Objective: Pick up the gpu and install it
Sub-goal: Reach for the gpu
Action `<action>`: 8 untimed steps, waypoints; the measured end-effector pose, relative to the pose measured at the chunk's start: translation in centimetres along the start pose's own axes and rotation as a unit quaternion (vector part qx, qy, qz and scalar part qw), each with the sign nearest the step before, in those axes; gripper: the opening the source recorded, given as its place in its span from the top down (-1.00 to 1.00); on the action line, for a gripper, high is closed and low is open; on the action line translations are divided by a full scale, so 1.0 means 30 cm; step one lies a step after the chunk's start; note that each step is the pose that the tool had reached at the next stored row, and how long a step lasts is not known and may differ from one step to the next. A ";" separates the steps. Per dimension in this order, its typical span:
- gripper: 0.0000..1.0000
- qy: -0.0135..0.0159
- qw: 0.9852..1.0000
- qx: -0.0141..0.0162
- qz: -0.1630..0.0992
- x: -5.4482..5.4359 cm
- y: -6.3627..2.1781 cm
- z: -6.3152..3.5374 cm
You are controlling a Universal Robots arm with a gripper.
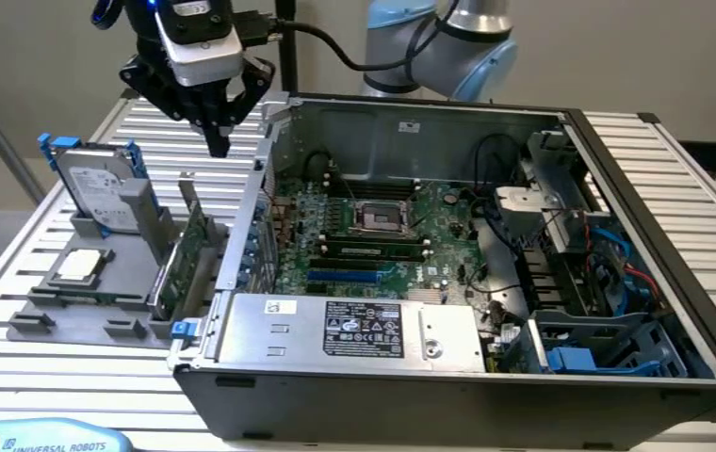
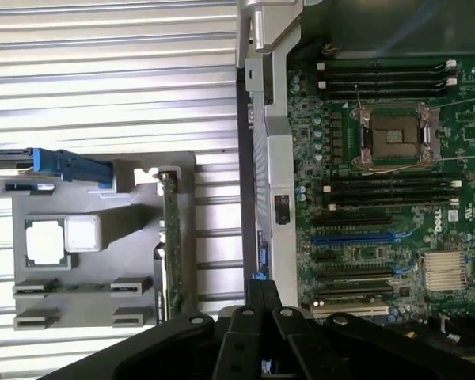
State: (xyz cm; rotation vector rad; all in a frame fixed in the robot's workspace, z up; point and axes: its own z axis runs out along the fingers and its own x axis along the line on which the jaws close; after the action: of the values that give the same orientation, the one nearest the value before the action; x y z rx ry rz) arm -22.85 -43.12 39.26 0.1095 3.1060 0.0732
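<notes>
One gripper [image 1: 218,141] hangs clenched and empty (pinched to a point) above the gap between the grey holder [image 1: 82,306] and the open computer case [image 1: 371,405]. Below, the gpu [image 1: 189,256] stands on edge in that holder, just beside the case wall.

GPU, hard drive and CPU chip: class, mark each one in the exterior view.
gpu [image 1: 191,256], exterior view, on the green board face.
hard drive [image 1: 91,184], exterior view, on its silver labelled face.
CPU chip [image 1: 82,265], exterior view, on its silver top.
</notes>
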 end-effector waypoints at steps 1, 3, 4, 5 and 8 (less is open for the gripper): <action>0.79 0.000 1.000 0.000 0.000 0.015 -0.002 0.000; 0.79 0.000 1.000 0.000 0.000 0.046 -0.004 0.002; 0.79 0.000 1.000 0.000 0.000 0.061 -0.005 0.003; 0.79 0.000 1.000 0.000 0.000 0.077 -0.006 0.005; 0.79 0.000 1.000 0.001 0.000 0.121 -0.010 0.013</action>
State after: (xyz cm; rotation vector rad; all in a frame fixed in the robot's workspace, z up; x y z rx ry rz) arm -26.49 -43.14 38.74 0.1094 3.1060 0.0716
